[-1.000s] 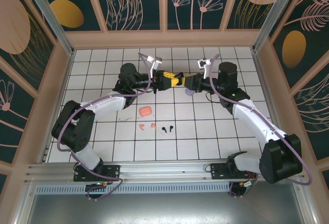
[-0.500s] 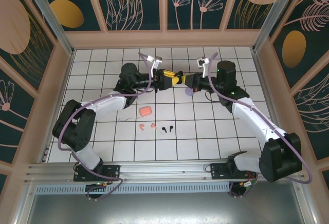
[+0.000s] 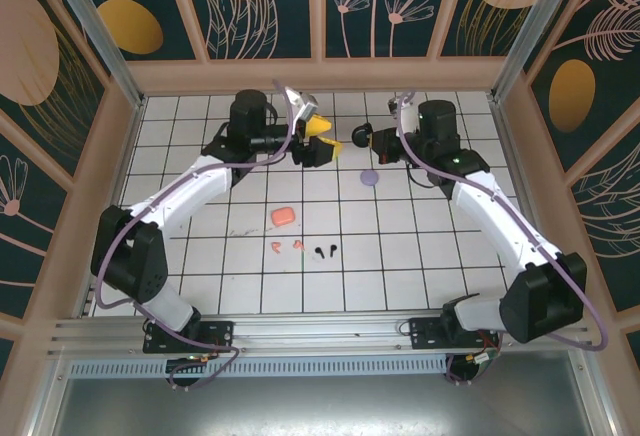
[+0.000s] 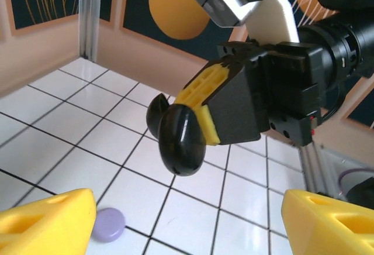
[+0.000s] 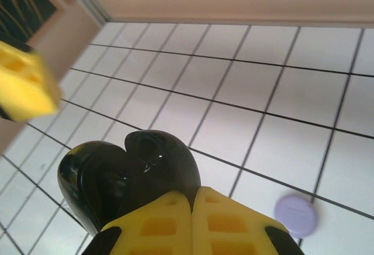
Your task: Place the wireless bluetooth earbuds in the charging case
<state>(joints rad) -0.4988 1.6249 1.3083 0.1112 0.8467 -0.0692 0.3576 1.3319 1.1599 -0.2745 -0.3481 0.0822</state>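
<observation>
Counts:
- 2 white-and-black robot arms: left arm (image 3: pixel 190 188), right arm (image 3: pixel 492 214)
- 2 yellow-fingered tools: left end effector (image 3: pixel 327 137), right end effector (image 5: pixel 191 208)
- 1 glossy black plastic clamshell case (image 4: pixel 178 138)
- 1 salmon-orange rounded plastic case (image 3: pixel 283 215)
- 1 flat round lavender plastic disc (image 3: pixel 369 177)
- 2 tiny salmon-orange stemmed plastic earbuds (image 3: pixel 274 247) (image 3: pixel 299 247)
- 2 tiny black stemmed plastic earbuds (image 3: pixel 320 252) (image 3: pixel 331 248)
- 4 earbuds total

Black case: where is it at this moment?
In the top view the right gripper holds the black case over the far middle of the table, near the lavender disc, opposite the open left gripper.
</observation>
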